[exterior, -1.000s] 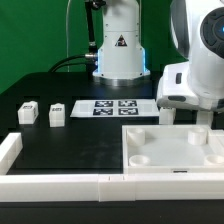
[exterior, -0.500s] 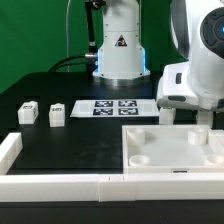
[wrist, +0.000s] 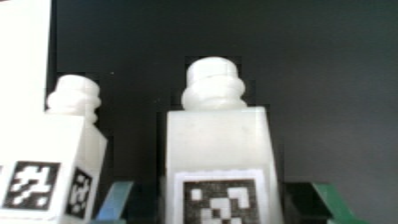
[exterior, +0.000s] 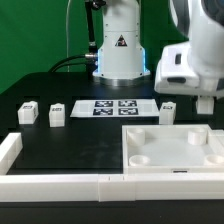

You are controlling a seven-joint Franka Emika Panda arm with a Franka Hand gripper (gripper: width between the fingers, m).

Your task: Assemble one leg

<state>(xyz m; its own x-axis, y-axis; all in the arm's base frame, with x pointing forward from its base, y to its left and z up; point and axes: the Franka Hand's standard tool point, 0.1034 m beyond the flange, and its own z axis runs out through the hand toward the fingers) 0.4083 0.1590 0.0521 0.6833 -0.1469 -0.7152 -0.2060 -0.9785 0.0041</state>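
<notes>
Hand flanks one leg, clenched on it, second leg beside

Black table carries a marker board, two legs at the exterior view's left, a third leg, a square panel and long bars along the near edge.
</notes>
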